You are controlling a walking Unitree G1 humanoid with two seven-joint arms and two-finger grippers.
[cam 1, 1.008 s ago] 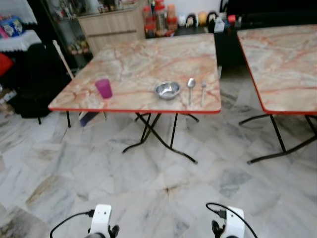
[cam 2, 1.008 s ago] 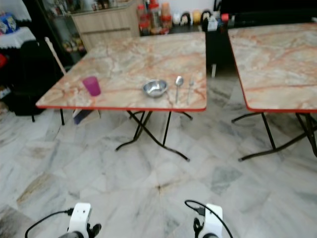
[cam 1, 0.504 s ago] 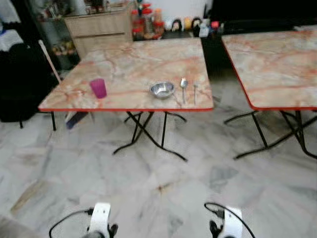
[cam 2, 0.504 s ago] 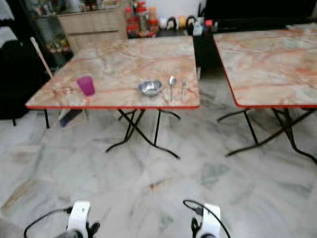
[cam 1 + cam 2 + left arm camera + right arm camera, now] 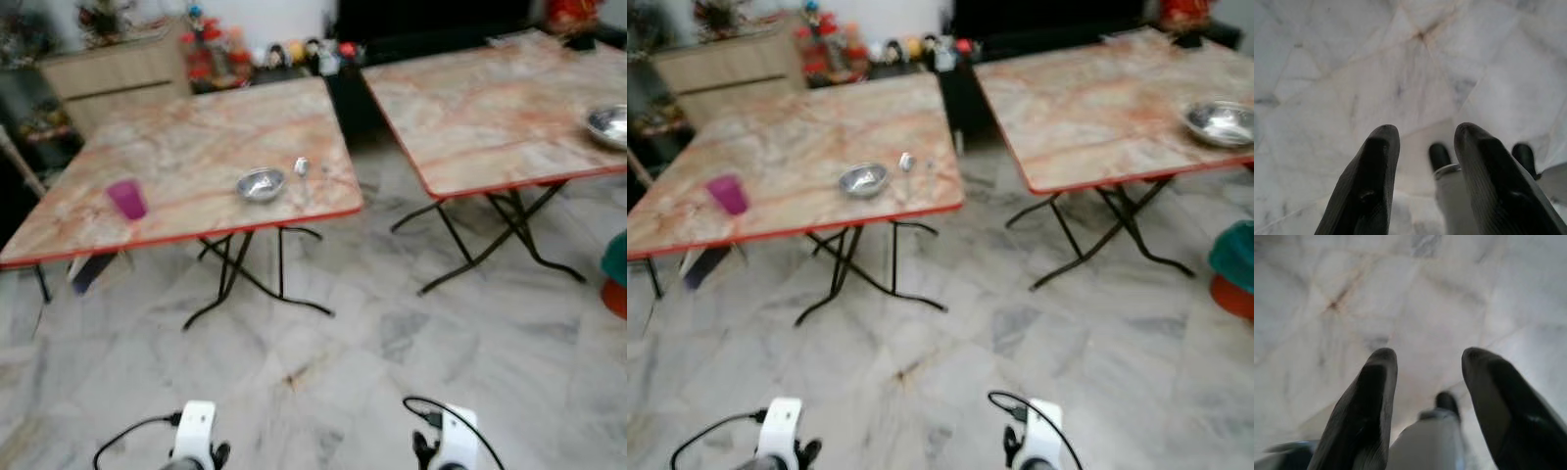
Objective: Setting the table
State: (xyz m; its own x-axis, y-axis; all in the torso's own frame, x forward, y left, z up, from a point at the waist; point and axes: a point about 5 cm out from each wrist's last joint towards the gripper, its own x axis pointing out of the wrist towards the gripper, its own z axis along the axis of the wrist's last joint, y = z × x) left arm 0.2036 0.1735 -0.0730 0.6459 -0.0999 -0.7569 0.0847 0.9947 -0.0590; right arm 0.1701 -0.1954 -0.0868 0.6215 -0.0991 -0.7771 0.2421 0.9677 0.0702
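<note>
Two marble-topped desks are standing on the tiled floor [image 5: 323,343]: the left desk [image 5: 196,147] at eleven o'clock, the right desk [image 5: 470,108] at one o'clock. The left one is carrying a steel bowl [image 5: 261,183] near its front edge, a purple cup [image 5: 125,199] well apart at nine o'clock of it, and a spoon [image 5: 302,168] just beside at three o'clock. Another bowl [image 5: 609,124] is sitting on the right desk. The left tool [image 5: 1422,142] and right tool [image 5: 1427,372] are hanging wide and empty above the floor.

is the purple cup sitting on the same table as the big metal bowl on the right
No, the purple cup stands on the left table, while the big metal bowl sits on the right table.
</note>
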